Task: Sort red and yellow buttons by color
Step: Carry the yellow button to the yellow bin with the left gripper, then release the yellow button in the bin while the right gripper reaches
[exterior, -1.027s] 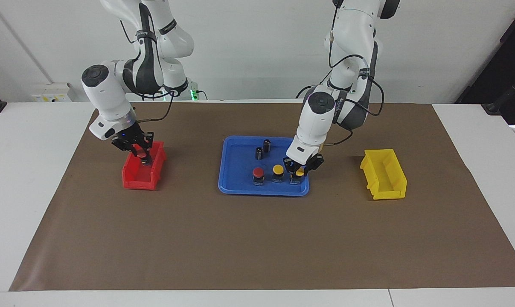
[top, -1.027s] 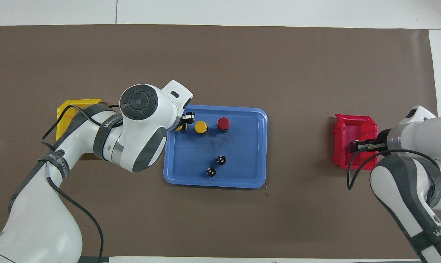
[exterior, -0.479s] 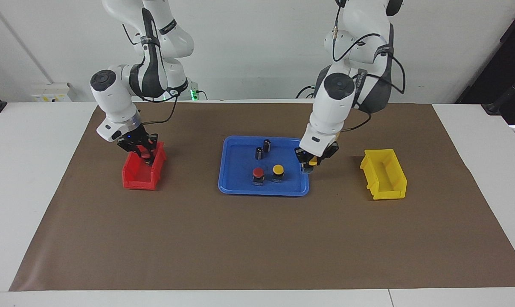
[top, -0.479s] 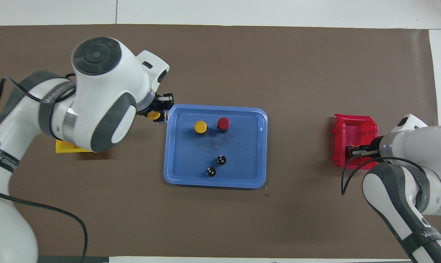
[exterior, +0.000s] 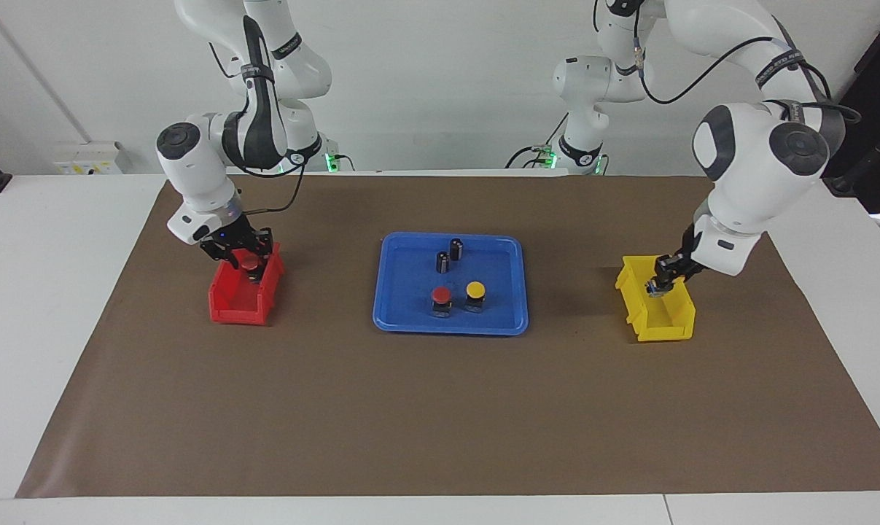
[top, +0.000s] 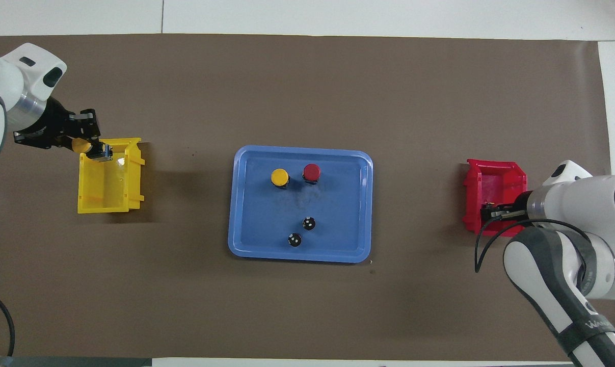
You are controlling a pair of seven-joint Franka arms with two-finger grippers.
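Note:
My left gripper is shut on a yellow button and holds it over the yellow bin, at the bin's end farther from the robots; it also shows in the overhead view. My right gripper is over the end of the red bin nearer to the robots. A red cap shows just under it. One red button and one yellow button stand side by side in the blue tray.
Two small dark cylinders stand in the tray, nearer to the robots than the buttons. The tray sits mid-table on a brown mat, the red bin toward the right arm's end, the yellow bin toward the left arm's end.
My left gripper lifted a yellow button out of the tray and carried it to over the yellow bin. My right gripper sank a little at the red bin.

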